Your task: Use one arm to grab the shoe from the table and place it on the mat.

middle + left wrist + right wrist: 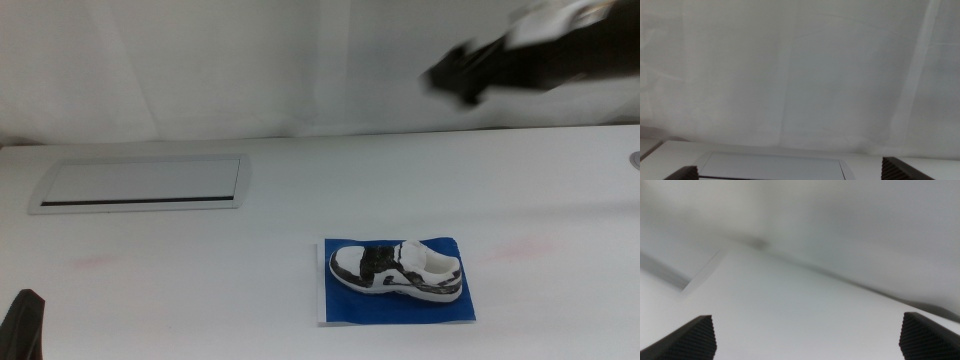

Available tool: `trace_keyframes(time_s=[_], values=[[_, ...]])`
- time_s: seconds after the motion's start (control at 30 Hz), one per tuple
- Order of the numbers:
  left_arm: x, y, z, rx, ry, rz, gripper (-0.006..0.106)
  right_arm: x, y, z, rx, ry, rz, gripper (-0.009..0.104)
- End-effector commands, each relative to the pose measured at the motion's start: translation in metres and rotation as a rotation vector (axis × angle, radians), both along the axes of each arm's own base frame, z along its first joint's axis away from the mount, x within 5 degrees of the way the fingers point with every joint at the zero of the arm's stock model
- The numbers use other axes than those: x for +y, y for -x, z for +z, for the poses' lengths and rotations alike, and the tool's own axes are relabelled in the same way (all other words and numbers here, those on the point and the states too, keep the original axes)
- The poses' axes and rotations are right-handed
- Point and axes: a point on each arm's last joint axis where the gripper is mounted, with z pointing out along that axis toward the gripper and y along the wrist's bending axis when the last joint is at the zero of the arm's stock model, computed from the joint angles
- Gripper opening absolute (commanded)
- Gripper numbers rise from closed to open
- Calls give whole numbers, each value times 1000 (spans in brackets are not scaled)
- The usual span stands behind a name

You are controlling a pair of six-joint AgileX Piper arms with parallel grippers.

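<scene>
Shoe (397, 271) lies on its sole on the mat (395, 310), with nothing holding it and nothing on top of it; its white opening is toward the right side of the middle view and its toe toward the left. The black-and-white sneaker fits inside the mat's width, and dark blue shows all around it, with a thin pale strip on the mat's left edge. The mat lies flat on the table (200, 290), in the near right part of it. Well apart from the mat, farther back and to the left, the grey panel (140, 184) is set into the tabletop; the left wrist view also shows this panel (772, 167) just ahead of the left gripper. The right gripper (448, 78) is high above the table at the upper right of the middle view, blurred, well away from the shoe, and in its own wrist view the two fingers (690, 339) stand wide apart with only white tabletop between them. The left gripper (22, 322) waits at the bottom left corner of the middle view, its fingers (902, 170) also wide apart and holding nothing.
</scene>
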Motion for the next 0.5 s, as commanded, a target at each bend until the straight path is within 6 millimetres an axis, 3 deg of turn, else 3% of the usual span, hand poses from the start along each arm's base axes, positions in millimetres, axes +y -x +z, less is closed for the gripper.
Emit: trace_keyframes(time_s=[0.0, 0.13, 0.27, 0.37, 0.47], values=[[0, 1, -11, -3, 11, -1, 91, -39, -3, 18, 1, -72, -171, 103], [0, 1, -11, -3, 11, -1, 91, -99, 2, 30, -8, 0, -339, 100], [0, 1, -11, -3, 11, -1, 91, -141, 16, 44, -53, 27, -470, 87], [0, 1, -11, -3, 11, -1, 91, -150, 36, 58, -104, 19, -503, 66], [0, 1, -11, -3, 11, -1, 91, -150, 59, 67, -147, 14, -500, 34]])
